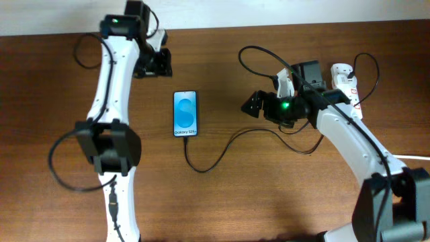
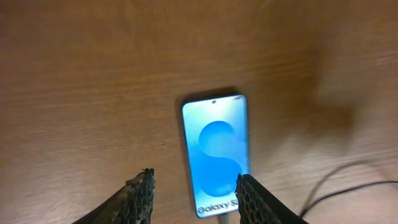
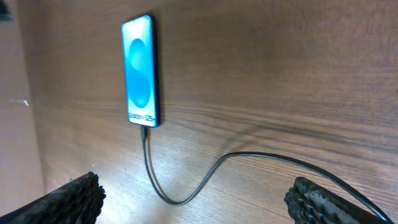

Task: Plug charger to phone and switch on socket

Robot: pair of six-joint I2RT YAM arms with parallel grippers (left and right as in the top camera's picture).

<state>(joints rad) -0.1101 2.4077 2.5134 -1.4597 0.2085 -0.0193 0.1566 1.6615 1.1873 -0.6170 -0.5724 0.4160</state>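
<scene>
The phone (image 1: 185,113) lies flat mid-table, blue screen up, dark text at its near end. It also shows in the left wrist view (image 2: 215,154) and the right wrist view (image 3: 141,71). The charger, a thin black cable (image 1: 222,150), has its plug tip in the phone's near end (image 3: 144,130) and loops right (image 3: 205,180) toward the socket. The socket, a white power strip (image 1: 347,85), lies at the far right, partly hidden by the right arm. My left gripper (image 2: 194,198) is open and empty behind the phone. My right gripper (image 3: 196,199) is open and empty above the cable.
The thick white cord (image 1: 411,156) runs off the right edge. Black arm cables loop beside the left arm (image 1: 60,176) and over the right arm (image 1: 255,57). Bare wooden tabletop (image 1: 255,202) lies in front of the phone.
</scene>
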